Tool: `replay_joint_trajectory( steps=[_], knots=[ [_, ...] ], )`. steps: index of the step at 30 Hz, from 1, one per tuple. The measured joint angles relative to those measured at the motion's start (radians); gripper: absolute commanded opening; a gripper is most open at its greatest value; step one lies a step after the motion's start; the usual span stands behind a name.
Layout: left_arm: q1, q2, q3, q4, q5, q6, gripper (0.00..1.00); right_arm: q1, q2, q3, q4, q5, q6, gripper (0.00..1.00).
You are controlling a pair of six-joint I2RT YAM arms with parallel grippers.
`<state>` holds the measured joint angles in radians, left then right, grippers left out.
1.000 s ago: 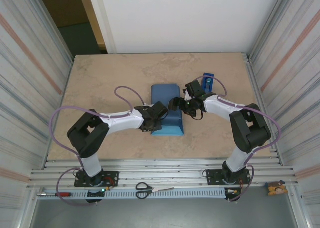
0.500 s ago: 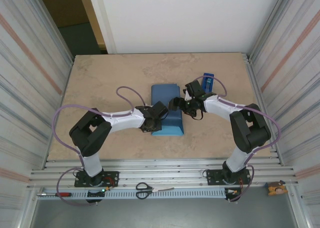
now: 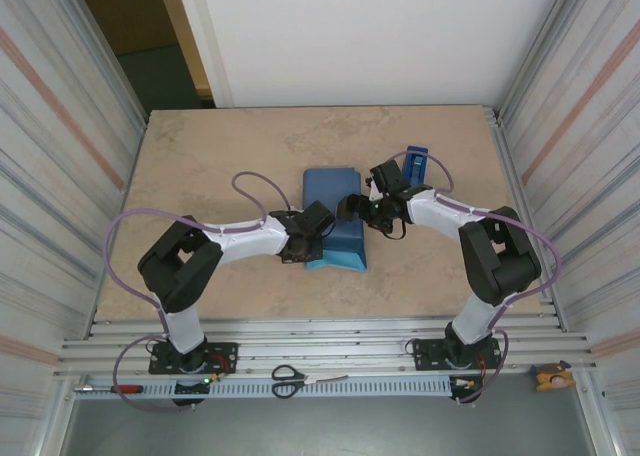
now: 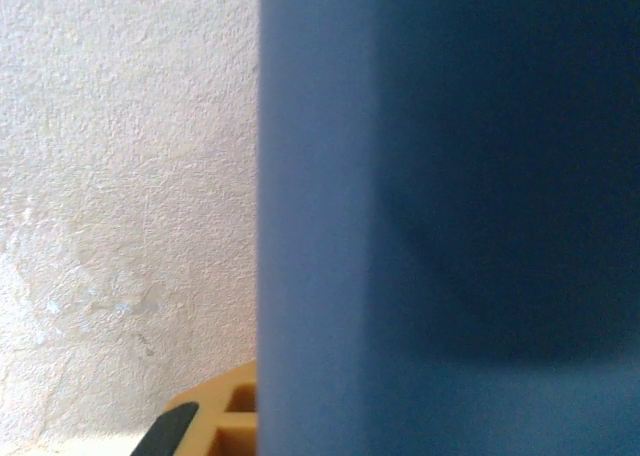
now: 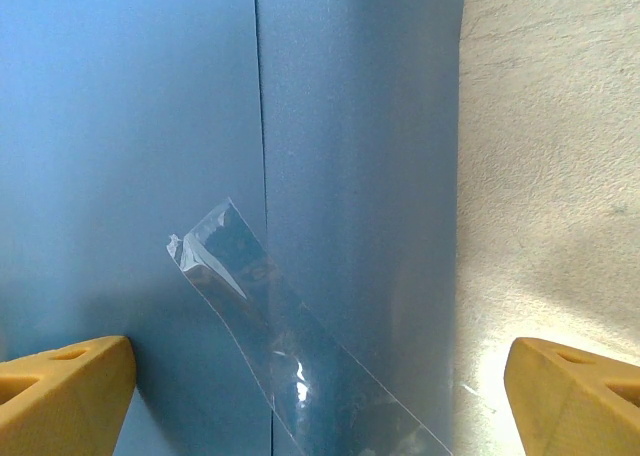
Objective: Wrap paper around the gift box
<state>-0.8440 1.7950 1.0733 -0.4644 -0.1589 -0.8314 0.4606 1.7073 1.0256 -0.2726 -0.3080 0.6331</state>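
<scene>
At the lower centre of the top view the left gripper (image 3: pixel 300 248) is clenched, apparently on the near-left edge of the paper (image 3: pixel 335 226), which is folded over the gift box hidden beneath it at mid-frame. Just beyond, the right gripper (image 3: pixel 356 208) hangs released over a seam crossed by 1 strip of clear tape (image 5: pixel 270 326). End-folding is judged to be in hand; next, the pinched flap must be creased flat and taped. Scissors (image 3: pixel 300 379) lie at the bottom edge; the blue tape dispenser (image 3: pixel 416 162) stands upper right, behind the right arm.

paper (image 3: pixel 330 191): 1 | tape dispenser (image 3: pixel 416 162): 1 | tape strip (image 5: pixel 262 311): 1 | scissors (image 3: pixel 290 380): 1 | screwdriver (image 3: pixel 112 388): 1 | arms (image 3: pixel 245 241) (image 3: pixel 450 216): 2
</scene>
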Motion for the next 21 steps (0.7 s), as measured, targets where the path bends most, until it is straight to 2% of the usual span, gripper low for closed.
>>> replay_joint_trajectory(
  steps=[2,5,7,10,12,16,21],
  knots=[
    [0.0,0.0,0.0,0.0,0.001,0.004,0.0,0.0,0.0,0.0,0.0,0.0,-0.003,0.93],
    [0.0,0.0,0.0,-0.003,0.001,0.01,0.07,0.0,0.0,0.0,0.0,0.0,-0.009,0.93],
    [0.0,0.0,0.003,-0.01,0.002,0.021,0.22,0.0,0.0,0.001,0.0,0.001,-0.011,0.93],
    [0.0,-0.001,0.004,-0.024,0.013,0.034,0.25,0.0,0.0,0.002,-0.001,0.001,-0.014,0.93],
    [-0.001,-0.003,0.004,-0.032,0.021,0.042,0.23,0.0,0.0,0.003,-0.004,0.001,-0.014,0.93],
    [-0.002,-0.005,0.003,-0.046,0.032,0.046,0.01,0.004,0.0,0.005,-0.008,0.008,-0.014,0.93],
    [-0.003,-0.005,0.003,-0.048,0.032,0.059,0.0,0.005,0.0,0.005,-0.008,0.012,-0.014,0.93]
  ],
)
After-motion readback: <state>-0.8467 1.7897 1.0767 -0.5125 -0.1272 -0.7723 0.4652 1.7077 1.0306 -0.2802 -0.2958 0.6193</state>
